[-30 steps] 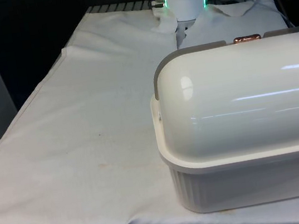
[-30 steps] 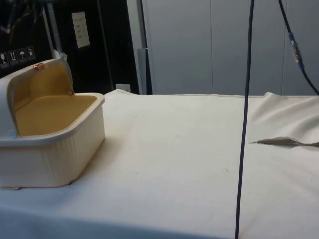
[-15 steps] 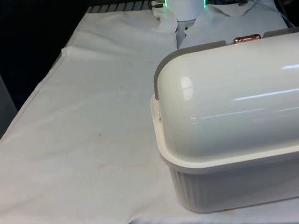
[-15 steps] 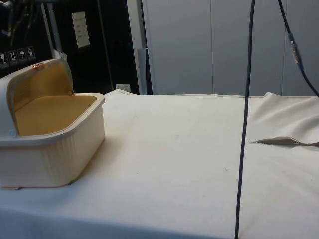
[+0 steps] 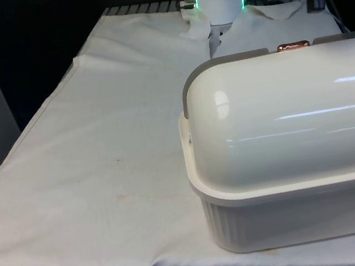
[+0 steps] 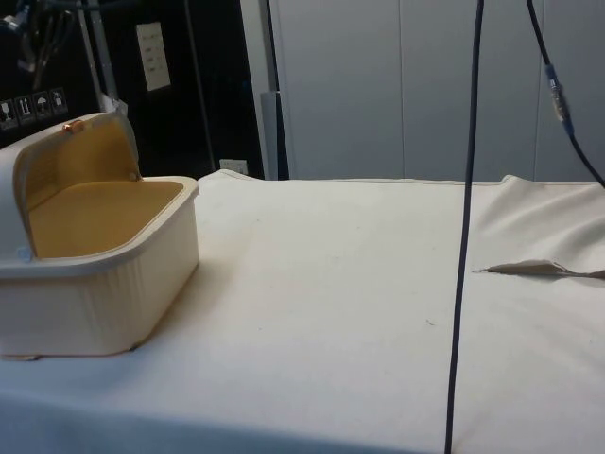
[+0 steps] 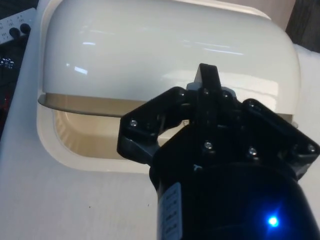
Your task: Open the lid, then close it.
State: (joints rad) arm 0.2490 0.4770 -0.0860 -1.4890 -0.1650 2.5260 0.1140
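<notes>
Above the bread box (image 5: 291,176) my tool (image 7: 207,82) looks pinched narrow, holding nothing, hanging over the rolled-back lid (image 6: 80,156), probably to push it shut.

The bread box (image 5: 297,215) has a cream-white ribbed base and a glossy cream-white domed lid (image 5: 289,116) with a grey edge strip and a copper-coloured handle (image 5: 293,45). Its interior (image 6: 95,216) is tan. The tablecloth (image 6: 378,312) is plain white. The gripper (image 7: 207,87) is black.

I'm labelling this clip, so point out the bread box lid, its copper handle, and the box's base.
lid (image 5: 284,130), front view, curved back.
copper handle (image 5: 293,45), front view, its middle.
base (image 6: 104,303), side view, ribbed wall.
</notes>
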